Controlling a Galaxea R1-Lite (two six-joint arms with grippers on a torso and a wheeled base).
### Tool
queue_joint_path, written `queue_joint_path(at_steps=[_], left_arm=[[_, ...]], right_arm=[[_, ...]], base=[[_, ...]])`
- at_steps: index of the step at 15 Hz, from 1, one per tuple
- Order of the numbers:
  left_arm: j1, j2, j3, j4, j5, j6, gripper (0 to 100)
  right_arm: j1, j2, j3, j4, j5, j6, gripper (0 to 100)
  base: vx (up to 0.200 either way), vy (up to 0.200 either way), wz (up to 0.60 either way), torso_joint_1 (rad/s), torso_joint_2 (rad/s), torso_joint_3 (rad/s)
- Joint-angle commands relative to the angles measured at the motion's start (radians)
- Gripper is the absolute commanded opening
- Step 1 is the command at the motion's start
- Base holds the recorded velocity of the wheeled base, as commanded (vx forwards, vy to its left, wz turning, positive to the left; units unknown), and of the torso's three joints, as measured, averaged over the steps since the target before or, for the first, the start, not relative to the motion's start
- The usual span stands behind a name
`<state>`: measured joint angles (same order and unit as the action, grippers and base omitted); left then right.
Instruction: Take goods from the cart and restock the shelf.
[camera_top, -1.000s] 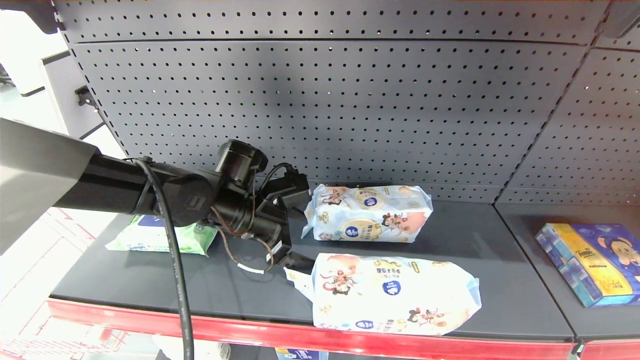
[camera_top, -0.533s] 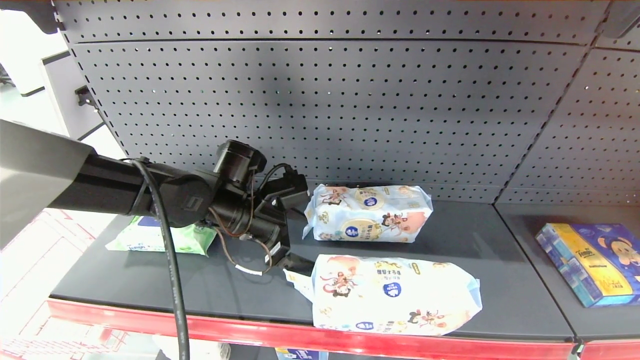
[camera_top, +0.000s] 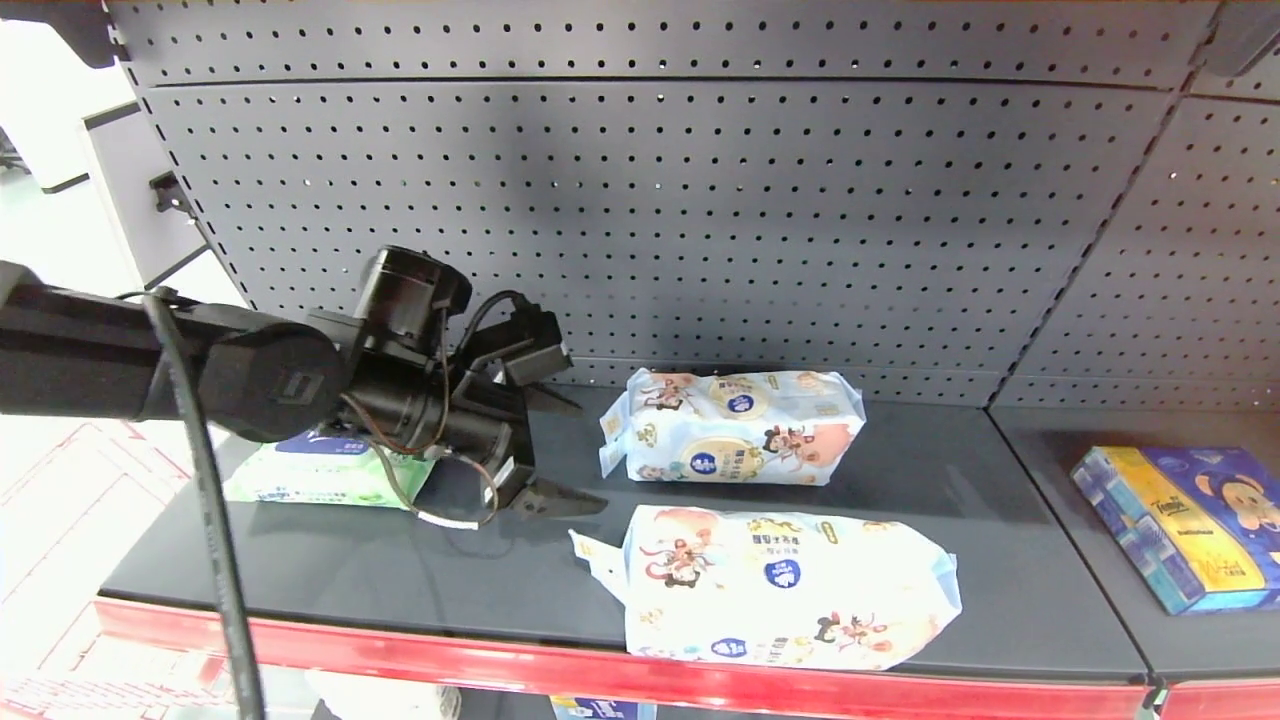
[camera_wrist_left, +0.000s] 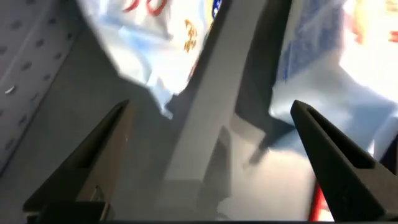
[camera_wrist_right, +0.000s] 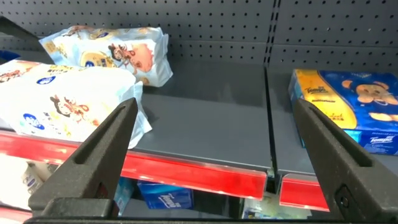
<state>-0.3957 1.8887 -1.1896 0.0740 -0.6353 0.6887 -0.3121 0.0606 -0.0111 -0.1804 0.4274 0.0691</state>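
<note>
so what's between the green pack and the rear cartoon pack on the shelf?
Head view: the left gripper, jaws open and holding nothing, is between the green pack and the rear cartoon pack, above bare shelf.

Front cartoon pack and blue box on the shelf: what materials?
Front cartoon pack: soft plastic film, slightly glossy; wrinkles and a crimped end seal. Blue box: likely printed cardboard or tight film wrap; crisp edges, flat faces, cannot tell which.

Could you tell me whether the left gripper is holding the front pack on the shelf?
No, the left gripper is open and empty, just short of the front pack.
</note>
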Motion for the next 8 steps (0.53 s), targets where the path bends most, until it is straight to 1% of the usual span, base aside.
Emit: queue_joint_path(at_steps=[1,2,3,4,6,7,8], left_arm=[[0.025,-0.2,0.133,0.001,0.0,-0.067,100],[0.023,-0.293,0.196,0.001,0.009,-0.14,100],[0.021,-0.433,0.271,0.001,0.023,-0.252,100],[0.02,-0.53,0.321,0.001,0.048,-0.325,100],[0.018,-0.675,0.41,0.001,0.101,-0.436,100],[0.014,-0.738,0.455,0.003,0.118,-0.476,100],[0.002,-0.78,0.492,0.003,0.135,-0.488,100]], right_arm=[[0.002,0.018,0.002,-0.001,0.001,0.0,100],[0.004,0.034,-0.001,-0.001,-0.001,0.001,100],[0.004,0.068,-0.007,-0.002,-0.004,0.001,100],[0.002,0.1,-0.012,-0.002,-0.007,0.001,100],[-0.005,0.174,-0.041,-0.002,-0.036,-0.002,100],[-0.016,0.232,-0.072,-0.002,-0.079,-0.015,100],[-0.041,0.304,-0.112,-0.002,-0.138,-0.042,100]], base=[[0.0,0.0,0.0,0.0,0.0,0.0],[0.0,0.0,0.0,0.0,0.0,0.0],[0.0,0.0,0.0,0.0,0.0,0.0],[0.0,0.0,0.0,0.0,0.0,0.0],[0.0,0.0,0.0,0.0,0.0,0.0],[0.0,0.0,0.0,0.0,0.0,0.0],[0.0,0.0,0.0,0.0,0.0,0.0]])
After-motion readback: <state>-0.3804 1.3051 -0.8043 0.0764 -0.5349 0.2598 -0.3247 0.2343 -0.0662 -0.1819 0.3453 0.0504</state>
